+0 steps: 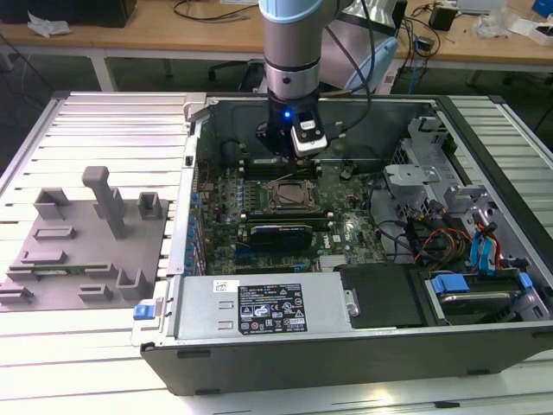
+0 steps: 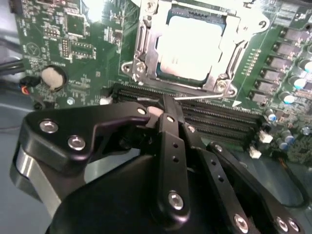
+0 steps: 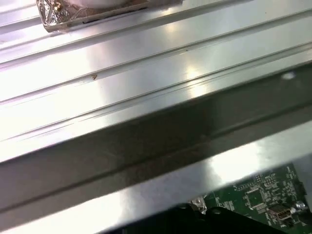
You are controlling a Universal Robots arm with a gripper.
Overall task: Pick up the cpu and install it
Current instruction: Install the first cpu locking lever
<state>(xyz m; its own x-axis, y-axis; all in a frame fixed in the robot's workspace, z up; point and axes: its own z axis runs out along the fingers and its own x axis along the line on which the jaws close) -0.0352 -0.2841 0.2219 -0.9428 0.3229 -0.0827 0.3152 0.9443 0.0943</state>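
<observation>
Pincer (image 2: 165,105) hovers beside the socket (image 2: 192,46) holding the cpu (image 2: 187,48).

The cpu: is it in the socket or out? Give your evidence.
In. The cpu lies flat inside the socket frame, pale top showing; the gripper is beside it.

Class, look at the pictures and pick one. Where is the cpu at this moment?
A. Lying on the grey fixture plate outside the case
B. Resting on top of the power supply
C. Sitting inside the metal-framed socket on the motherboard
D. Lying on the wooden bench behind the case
C: in the second wrist view the pale silver cpu lies within the socket frame, beyond the gripper.
</observation>
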